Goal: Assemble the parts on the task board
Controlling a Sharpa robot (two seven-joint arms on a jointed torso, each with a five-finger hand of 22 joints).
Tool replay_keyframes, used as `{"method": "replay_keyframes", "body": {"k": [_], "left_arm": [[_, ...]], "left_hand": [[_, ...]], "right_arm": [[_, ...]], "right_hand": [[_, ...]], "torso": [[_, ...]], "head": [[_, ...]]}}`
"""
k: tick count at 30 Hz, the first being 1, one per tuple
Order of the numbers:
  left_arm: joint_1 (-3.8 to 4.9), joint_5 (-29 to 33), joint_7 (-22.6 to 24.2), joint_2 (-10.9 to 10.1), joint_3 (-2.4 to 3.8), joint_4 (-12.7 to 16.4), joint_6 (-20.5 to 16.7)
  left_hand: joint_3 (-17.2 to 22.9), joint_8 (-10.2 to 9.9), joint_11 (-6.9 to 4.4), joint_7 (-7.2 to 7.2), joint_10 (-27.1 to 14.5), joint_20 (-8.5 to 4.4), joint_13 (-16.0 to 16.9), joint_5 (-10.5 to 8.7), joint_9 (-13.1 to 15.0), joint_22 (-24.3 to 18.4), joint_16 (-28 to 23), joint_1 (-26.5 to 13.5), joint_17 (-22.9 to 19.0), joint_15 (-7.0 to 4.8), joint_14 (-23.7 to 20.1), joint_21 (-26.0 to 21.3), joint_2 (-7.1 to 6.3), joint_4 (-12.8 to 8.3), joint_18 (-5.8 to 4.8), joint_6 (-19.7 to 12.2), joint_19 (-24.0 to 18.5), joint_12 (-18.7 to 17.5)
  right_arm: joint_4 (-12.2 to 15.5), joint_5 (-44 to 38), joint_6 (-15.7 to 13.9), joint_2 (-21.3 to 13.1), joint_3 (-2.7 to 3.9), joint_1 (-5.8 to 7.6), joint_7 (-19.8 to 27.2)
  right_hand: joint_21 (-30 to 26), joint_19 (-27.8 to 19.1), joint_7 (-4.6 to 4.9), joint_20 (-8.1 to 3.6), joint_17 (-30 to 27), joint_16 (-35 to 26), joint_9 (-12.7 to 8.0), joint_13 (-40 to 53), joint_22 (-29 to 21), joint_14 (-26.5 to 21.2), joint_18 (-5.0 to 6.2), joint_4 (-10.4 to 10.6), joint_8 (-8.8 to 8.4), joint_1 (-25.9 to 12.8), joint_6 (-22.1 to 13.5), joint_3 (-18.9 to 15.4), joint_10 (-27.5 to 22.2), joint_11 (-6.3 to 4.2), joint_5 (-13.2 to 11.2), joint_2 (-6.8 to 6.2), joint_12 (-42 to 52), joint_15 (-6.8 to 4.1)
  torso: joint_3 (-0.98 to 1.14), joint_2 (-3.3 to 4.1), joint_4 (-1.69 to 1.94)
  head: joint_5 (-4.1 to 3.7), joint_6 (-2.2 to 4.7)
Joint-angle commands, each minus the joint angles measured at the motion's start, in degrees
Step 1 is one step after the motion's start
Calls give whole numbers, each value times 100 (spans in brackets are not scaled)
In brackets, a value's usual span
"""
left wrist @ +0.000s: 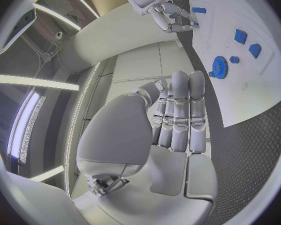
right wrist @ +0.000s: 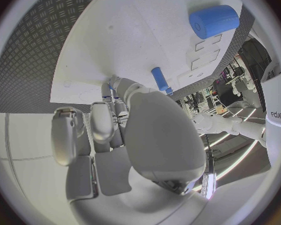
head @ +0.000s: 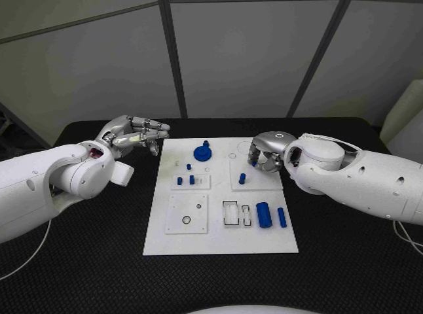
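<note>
A: The right hand (head: pixel 266 157) is over the far right part of the white board (head: pixel 221 242), fingers curled down; whether it grips something, I cannot tell. The left hand (head: pixel 136 135) is beside the board, holding nothing.

B: The blue gear (head: pixel 203 154) stands near the far edge, the blue cylinder (head: pixel 264 214) lies nearer. I think it reaches for the small blue peg (head: pixel 241 177); next it needs a careful pinch.

From my head the light is even and rather soft, and the white task board (head: pixel 221 229) is bright against the dark surface (head: pixel 363 275). My arms throw only weak shadows on it. In my wrist views straight edges bend strongly near the rim (the fisheye lens does this). Long light strips glare there, and my own fingers (left wrist: pixel 181 115) look pale and a little soft.
</note>
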Motion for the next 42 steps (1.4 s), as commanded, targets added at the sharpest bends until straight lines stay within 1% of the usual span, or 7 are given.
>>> {"method": "replay_keyframes", "body": {"k": [1, 8, 15, 21, 31, 36, 42], "left_arm": [[6, 66, 91, 2, 6, 8, 83], [5, 66, 84, 12, 6, 5, 105], [5, 66, 83, 17, 6, 5, 106], [4, 66, 82, 16, 6, 1, 112], [-6, 66, 61, 16, 6, -14, 109], [-13, 66, 57, 17, 6, -22, 114], [-18, 66, 56, 27, 6, -23, 125]], "left_hand": [[-2, -23, 2, 30, -26, 12, 9, 30, 5, -11, -33, -33, -6, -17, -41, -37, 32, -39, -145, 4, -43, 12], [1, -28, 3, 31, -33, 13, 10, 31, 5, -17, -44, -32, -12, -16, -46, -47, 38, -44, -145, 2, -44, 12], [4, -36, 6, 35, -44, 14, 11, 34, 4, -24, -57, -25, -19, -15, -49, -59, 40, -57, -145, -6, -45, 11], [7, -48, 13, 42, -61, 15, 11, 36, 1, -32, -71, -22, -26, -12, -50, -71, 42, -70, -145, -18, -44, 7], [16, -57, 18, 47, -75, 17, 12, 57, 0, -40, -83, -22, -33, -9, -47, -82, 64, -74, -145, -24, -40, 6], [19, -66, 22, 52, -87, 19, 13, 84, -2, -46, -92, -25, -38, -7, -41, -91, 69, -81, -145, -30, -34, 5], [21, -72, 25, 54, -96, 20, 14, 110, -2, -50, -100, -28, -42, -5, -37, -97, 71, -88, -145, -33, -29, 5]], "right_arm": [[4, -201, -17, 19, -2, -3, -121], [-6, -273, -169, 66, -2, -44, -172], [22, -324, -441, 53, -1, -71, -213], [158, -333, -652, -68, 0, -78, -205], [607, -307, -902, -372, 5, -80, -224], [971, -239, -1021, -546, 18, -79, -226], [1482, -88, -1105, -671, 69, -78, -212]], "right_hand": [[54, 227, -14, -64, 1, 15, 28, 5, 917, 123, -63, -70, 33, -11, 79, 4, 94, -36, 26, 104, 43, -54], [143, 293, -64, -128, -13, 35, 101, -10, 1031, 129, -92, -211, 62, -114, 215, -5, 266, -94, 25, 233, 39, -118], [178, 319, -71, -143, -28, 39, 133, -24, 1077, 131, -104, -243, 55, -231, 243, -58, 298, -105, 10, 238, 9, -125], [198, 335, -74, -144, -40, 34, 138, -27, 1102, 129, -111, -248, 52, -249, 244, -67, 299, -105, 8, 238, 3, -127], [235, 364, -81, -147, -46, 34, 145, -33, 1149, 129, -124, -277, 46, -250, 245, -67, 302, -111, 15, 241, -8, -131], [262, 385, -80, -150, -48, 36, 149, -40, 1184, 129, -133, -300, 38, -251, 240, -65, 296, -110, 21, 241, -20, -133], [272, 392, -80, -150, -51, 35, 151, -42, 1196, 128, -136, -311, 35, -251, 239, -65, 295, -109, 24, 238, -24, -133]], "torso": [[0, -1, 0], [-2, -1, -1], [-3, -5, -1], [1, -10, -2], [0, -11, -7], [-4, -11, -3], [-6, -5, -5]], "head": [[-15, -5], [-19, -14], [-24, -9], [-11, -3], [7, 27], [9, 40], [60, 51]]}}
